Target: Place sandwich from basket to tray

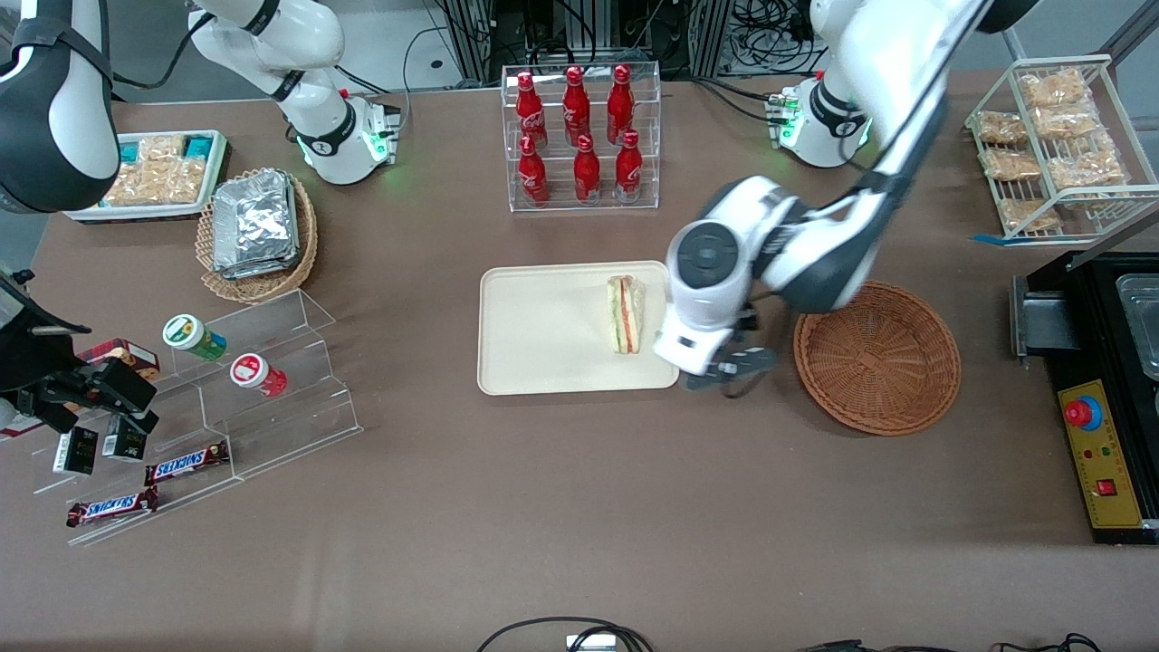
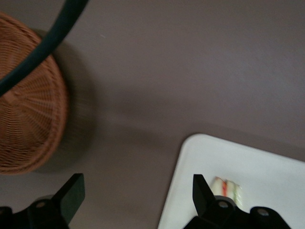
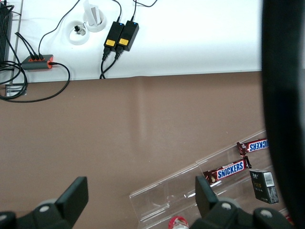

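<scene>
Cream-beige tray (image 1: 543, 330) carries the sandwich (image 1: 625, 314); it sits on the tray floor close to the rim at the working arm's end, wrap intact, filling stripes showing green, orange, red. Its long axis runs from the bottle rack (image 1: 582, 136) toward the front camera, roughly parallel to that short rim.

My pincer (image 1: 732, 369) hangs over bare counter (image 1: 579, 507) just off the tray's corner, in the gap between tray and basket (image 1: 876, 357). Fingers spread wide, nothing between them: the wrist view shows both fingertips (image 2: 202, 191) well apart with brown cloth and the tray edge (image 2: 177, 191) in the gap.

Key relation for whatever comes next: the sandwich lies from the pincer toward the parked arm's end of the counter and a little farther from the front camera. Near, not touching. In the wrist view the sandwich (image 2: 228, 188) shows just beside one fingertip, outside the span of the fingers, not inside it. The basket (image 2: 26, 109) is on the other hand of the pincer, reddish wicker, nothing in it that I can see from either view.

Judgement: the transfer looks done. Sandwich rests on the tray, basket holds nothing, pincer holds nothing. What the next move calls for is a clear retreat, up and toward the basket end. Risk: a sideways drift toward the tray would let the nearer finger clip the wedge or the rim and skid the tray.
</scene>
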